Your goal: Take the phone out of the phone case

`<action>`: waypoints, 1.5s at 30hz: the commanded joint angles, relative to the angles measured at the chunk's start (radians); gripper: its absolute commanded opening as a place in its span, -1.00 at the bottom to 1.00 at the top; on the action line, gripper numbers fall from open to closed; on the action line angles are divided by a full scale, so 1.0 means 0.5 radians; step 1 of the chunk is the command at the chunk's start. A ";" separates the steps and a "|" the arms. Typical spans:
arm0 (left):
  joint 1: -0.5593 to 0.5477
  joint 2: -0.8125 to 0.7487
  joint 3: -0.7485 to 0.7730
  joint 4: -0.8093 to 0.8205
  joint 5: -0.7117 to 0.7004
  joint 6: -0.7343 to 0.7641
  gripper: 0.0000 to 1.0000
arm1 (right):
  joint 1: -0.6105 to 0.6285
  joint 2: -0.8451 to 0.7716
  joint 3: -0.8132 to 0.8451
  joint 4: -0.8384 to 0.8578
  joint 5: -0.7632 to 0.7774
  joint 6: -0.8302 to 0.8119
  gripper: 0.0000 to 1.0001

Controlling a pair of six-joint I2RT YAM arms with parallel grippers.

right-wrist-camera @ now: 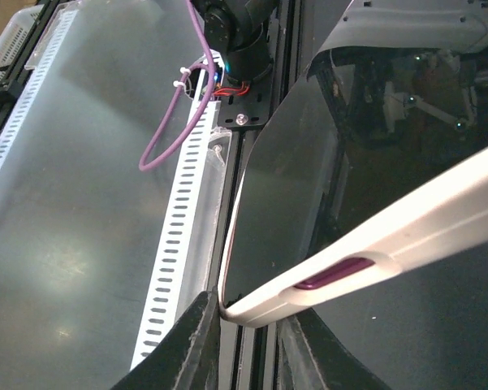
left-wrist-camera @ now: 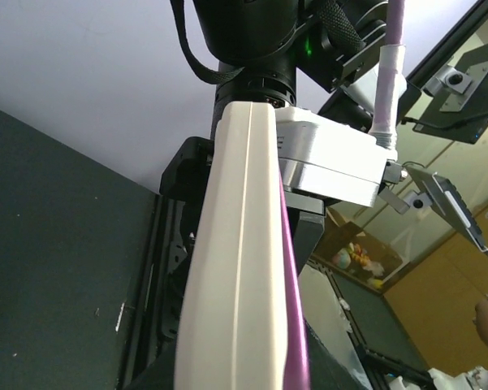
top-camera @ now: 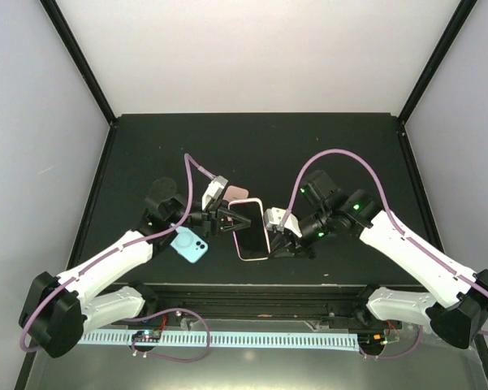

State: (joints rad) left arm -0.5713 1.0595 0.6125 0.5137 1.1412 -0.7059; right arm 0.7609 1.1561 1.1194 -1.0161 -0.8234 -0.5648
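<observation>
Here, over the black table, the phone is held aloft in its cream phone case; one corner is pinched by the narrowly closed right hand, the opposite edge seemingly clamped by the left hand.

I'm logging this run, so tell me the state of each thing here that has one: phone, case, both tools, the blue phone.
Phone: screen dark, in its case, held up between the tools.
Phone case: on the phone, not peeled off.
Left tool: at the case's left edge, grip hidden.
Right tool: shut on a case corner.
Blue phone: flat on the table, camera side up, untouched.
</observation>
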 commanded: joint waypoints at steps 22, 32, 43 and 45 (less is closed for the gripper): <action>-0.041 -0.027 -0.076 0.466 -0.006 -0.446 -0.97 | 0.238 -0.132 -0.031 0.436 0.521 -0.168 -0.89; -0.056 -0.022 -0.041 0.472 0.114 -0.577 -0.97 | 0.239 -0.169 -0.032 0.380 0.606 -0.310 -0.78; -0.111 -0.038 -0.053 0.508 0.009 -0.542 -0.97 | 0.234 -0.220 -0.134 0.594 0.814 -0.171 -0.83; -0.111 -0.033 -0.050 0.487 -0.009 -0.520 -0.97 | 0.236 -0.261 -0.178 0.672 0.789 -0.086 -0.72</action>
State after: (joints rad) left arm -0.5850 1.0660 0.5564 0.7040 1.1446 -0.9302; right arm 0.8810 1.0466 1.0618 -0.8898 -0.5106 -0.6548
